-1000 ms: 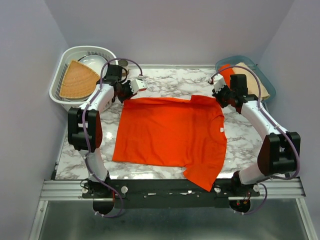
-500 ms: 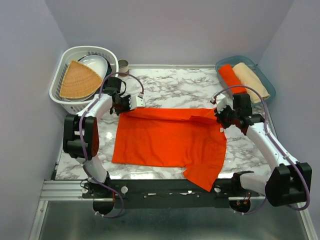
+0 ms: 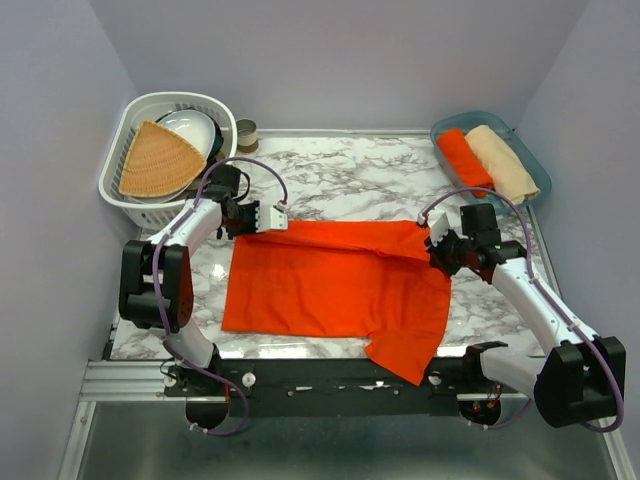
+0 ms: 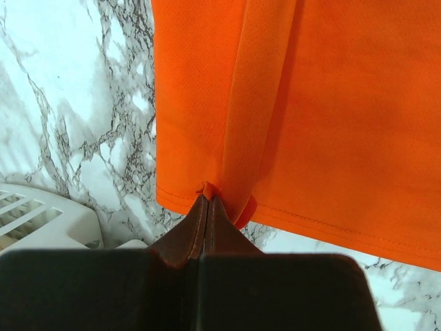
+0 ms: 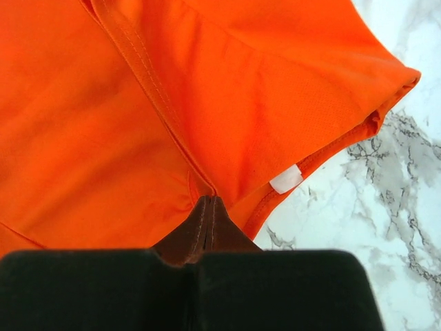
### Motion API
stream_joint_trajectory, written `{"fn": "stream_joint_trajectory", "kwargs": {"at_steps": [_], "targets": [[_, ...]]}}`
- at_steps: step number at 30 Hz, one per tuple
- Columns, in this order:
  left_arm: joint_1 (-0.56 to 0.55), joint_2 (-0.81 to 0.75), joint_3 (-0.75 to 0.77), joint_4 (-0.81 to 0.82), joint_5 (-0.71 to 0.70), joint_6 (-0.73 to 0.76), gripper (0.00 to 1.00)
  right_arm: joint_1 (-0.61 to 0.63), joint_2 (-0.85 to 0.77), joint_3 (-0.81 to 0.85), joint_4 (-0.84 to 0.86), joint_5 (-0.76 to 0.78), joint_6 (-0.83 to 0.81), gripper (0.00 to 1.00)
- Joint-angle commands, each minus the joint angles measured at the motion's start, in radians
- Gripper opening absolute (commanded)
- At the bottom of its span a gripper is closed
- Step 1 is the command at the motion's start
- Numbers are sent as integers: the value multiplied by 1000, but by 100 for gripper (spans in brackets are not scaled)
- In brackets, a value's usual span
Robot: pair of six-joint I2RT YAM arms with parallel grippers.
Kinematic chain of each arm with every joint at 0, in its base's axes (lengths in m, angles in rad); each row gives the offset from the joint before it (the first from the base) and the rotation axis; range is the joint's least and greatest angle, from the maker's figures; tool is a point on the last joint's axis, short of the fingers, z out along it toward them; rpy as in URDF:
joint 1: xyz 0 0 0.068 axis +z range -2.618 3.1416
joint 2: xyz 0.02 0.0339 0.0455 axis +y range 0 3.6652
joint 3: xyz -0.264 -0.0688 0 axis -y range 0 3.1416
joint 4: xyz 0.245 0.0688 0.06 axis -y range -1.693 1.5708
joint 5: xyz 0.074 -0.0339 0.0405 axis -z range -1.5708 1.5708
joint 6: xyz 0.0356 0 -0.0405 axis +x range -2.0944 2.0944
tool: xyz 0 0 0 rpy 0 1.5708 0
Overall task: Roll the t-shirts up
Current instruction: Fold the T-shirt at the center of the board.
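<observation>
Bright orange-red t-shirt (image 3: 335,285), white neck label (image 5: 286,179), white black-veined marble table (image 3: 360,170), tan woven mat (image 3: 155,160), white basket (image 3: 112,185)

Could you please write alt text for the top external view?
Two robot arms pinch the far edge of an orange-red t-shirt spread on a marble table, the left pincer and right pincer both shut on the cloth. A white basket sits at far left, a blue tray at far right.

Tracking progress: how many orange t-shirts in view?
2. Flat t-shirt on the table, far edge pinched by left gripper and right gripper. Rolled t-shirt in the blue bin, beside a tan roll. More may be hidden.
</observation>
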Motion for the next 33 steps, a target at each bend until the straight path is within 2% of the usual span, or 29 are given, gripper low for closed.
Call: {"fn": "stream_joint_trajectory", "kwargs": {"at_steps": [1, 4, 6, 7, 8, 9, 11, 15, 18, 20, 22, 26, 30, 33], "targets": [[7, -60, -43, -41, -43, 69, 0, 6, -26, -28, -68, -29, -52, 1], [19, -101, -66, -124, -74, 112, 0, 6, -30, -25, -137, -56, -102, 1], [50, -158, -91, -176, -71, 166, 11, 6, -32, -6, -218, -90, -139, 1], [61, -181, -100, -221, -69, 187, 21, 6, -27, 7, -255, -108, -153, 4], [70, -206, -118, -230, -66, 206, 40, 6, -9, 47, -296, -133, -167, 19], [82, -254, -124, -233, -62, 227, 50, 8, 2, 73, -359, -136, -168, 29], [96, -296, -118, -242, -37, 264, 59, 6, 29, 112, -387, -129, -164, 39], [84, -313, -40, -247, 75, 192, 71, 8, 135, 225, -315, -167, -149, 40], [47, -237, 19, -210, 66, -4, 69, 6, 241, 296, -274, -193, -113, 39], [42, -194, 79, -261, 76, -94, 67, 6, 344, 379, -258, -193, -66, 38], [41, -166, 99, -311, 89, -124, 65, 6, 390, 434, -229, -175, -47, 38], [39, -219, 57, -336, 112, -89, 62, 6, 509, 523, -201, -139, -63, 38], [39, -273, -35, -330, 29, -4, 56, 6, 618, 609, -205, -112, -73, 36], [41, -269, -61, -293, -20, -23, 54, 8, 692, 670, -200, -89, -72, 36]]}}
